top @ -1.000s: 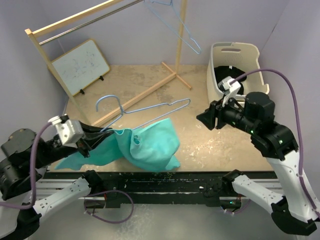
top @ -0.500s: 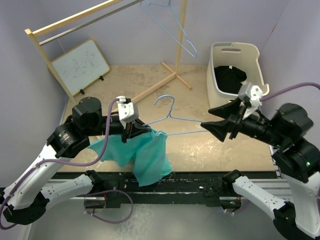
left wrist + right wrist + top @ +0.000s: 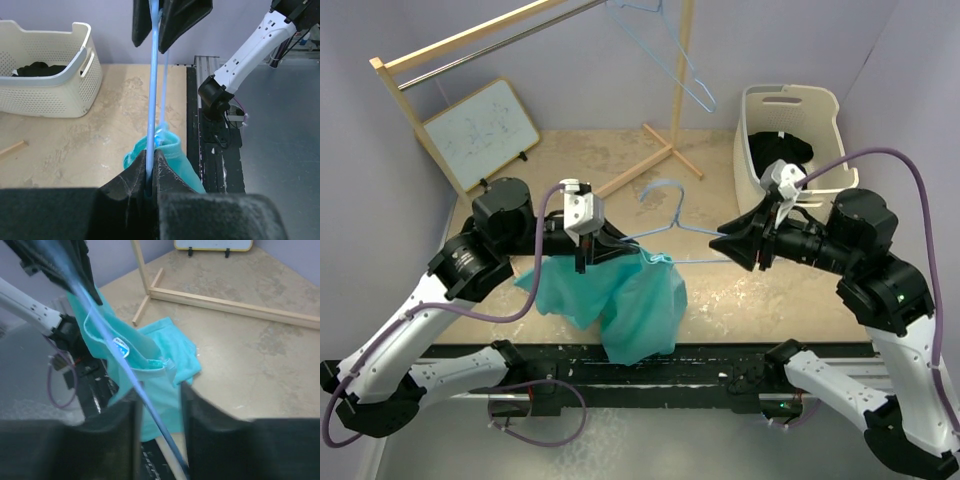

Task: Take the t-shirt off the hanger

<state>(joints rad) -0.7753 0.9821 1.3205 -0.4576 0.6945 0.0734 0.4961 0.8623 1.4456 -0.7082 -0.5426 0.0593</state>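
One hanger (image 3: pixel 152 90) is held above the worktop (image 3: pixel 750 300) between both pincers, its long axis running side to side. The left pincer (image 3: pixel 588 255) is clamped on its left end and the right pincer (image 3: pixel 732 248) is closing on its right end. The single t-shirt (image 3: pixel 635 295) is bunched at the left end (nearest the left arm) and drapes toward the near edge. A second hanger (image 3: pixel 670 60) is hung on the rack (image 3: pixel 470 40)

a white laundry basket (image 3: pixel 744 160) is sitting at the far right of the beige table (image 3: pixel 740 290), holding a black garment (image 3: pixel 775 150). a wooden rack (image 3: pixel 470 32) is standing across the back, with a spare blue wire hanger (image 3: pixel 698 95) hanging from its rail. a small whiteboard (image 3: pixel 482 133) is standing near the left wall.
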